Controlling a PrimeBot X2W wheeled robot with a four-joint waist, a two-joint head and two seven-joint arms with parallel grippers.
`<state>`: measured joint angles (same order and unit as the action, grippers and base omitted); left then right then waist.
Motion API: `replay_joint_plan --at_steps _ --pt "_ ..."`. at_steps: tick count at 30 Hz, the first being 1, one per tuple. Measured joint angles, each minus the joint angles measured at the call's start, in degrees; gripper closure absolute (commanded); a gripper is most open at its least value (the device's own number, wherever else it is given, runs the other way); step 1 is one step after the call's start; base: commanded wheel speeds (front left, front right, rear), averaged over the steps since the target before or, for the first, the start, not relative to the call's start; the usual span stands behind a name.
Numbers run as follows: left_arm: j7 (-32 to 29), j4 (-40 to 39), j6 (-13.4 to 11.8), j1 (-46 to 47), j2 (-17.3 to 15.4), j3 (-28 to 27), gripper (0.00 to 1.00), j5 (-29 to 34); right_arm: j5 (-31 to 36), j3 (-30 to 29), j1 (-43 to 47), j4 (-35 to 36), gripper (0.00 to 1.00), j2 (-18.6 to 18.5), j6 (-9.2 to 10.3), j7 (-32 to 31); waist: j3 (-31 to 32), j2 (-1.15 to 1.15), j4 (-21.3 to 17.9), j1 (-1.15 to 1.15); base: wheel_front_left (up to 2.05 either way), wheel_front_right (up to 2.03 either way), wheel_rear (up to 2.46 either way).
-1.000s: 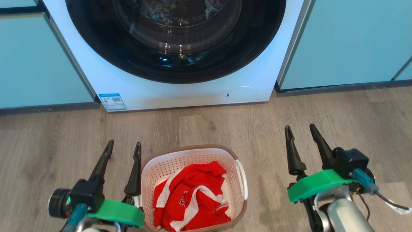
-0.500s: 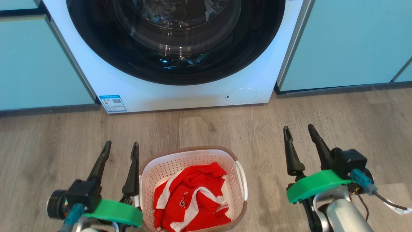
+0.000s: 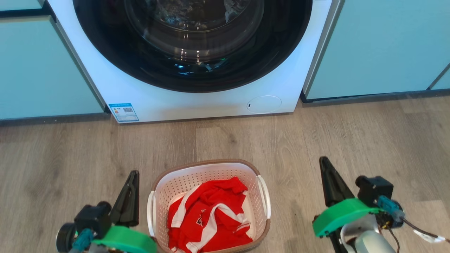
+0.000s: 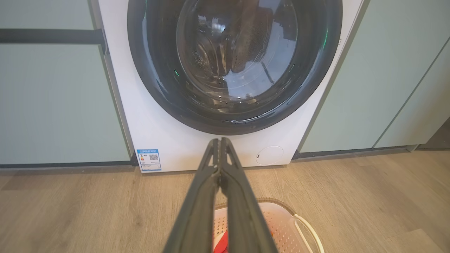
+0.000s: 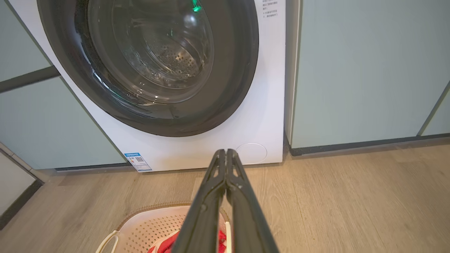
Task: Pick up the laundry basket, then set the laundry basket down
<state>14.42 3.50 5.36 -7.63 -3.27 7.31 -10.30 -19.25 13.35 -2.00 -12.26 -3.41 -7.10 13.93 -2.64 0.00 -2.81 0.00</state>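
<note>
Closing within the last second, both pincers now have their fingers pressed together on nothing: the left pincer (image 3: 134, 174) at the lower left of the head view and the right pincer (image 3: 323, 162) at the lower right had their fingers apart a moment ago, and both now sit lower in the frame. The laundry basket (image 3: 197, 175) has not moved; it rests on the wooden floor (image 3: 70, 165) at the lower middle, in front of the washing machine (image 3: 211, 105), with a red-and-white shirt (image 3: 207, 214) inside. Neither of its handles (image 3: 264, 196) is gripped, so the basket is not being carried. I judge this fits either arms readying to lift it or arms drawn back after setting it down. The head view gives both handles and the gaps: the left pincer is just beside the basket, the right one well apart. The wrist views give instead the fingers (image 4: 200, 211) meeting along their length, and the drum (image 5: 165, 59) inside the washing machine.
</note>
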Motion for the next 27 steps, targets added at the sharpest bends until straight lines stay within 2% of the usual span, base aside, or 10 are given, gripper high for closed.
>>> replay_joint_plan --at_steps 27 --pt "-3.3 2.9 0.2 1.1 -0.2 -0.6 1.0 -18.4 -16.4 -2.7 0.1 -0.5 1.0 -0.4 0.01 -3.3 0.5 0.0 0.6 0.0 0.0 0.0 0.0"
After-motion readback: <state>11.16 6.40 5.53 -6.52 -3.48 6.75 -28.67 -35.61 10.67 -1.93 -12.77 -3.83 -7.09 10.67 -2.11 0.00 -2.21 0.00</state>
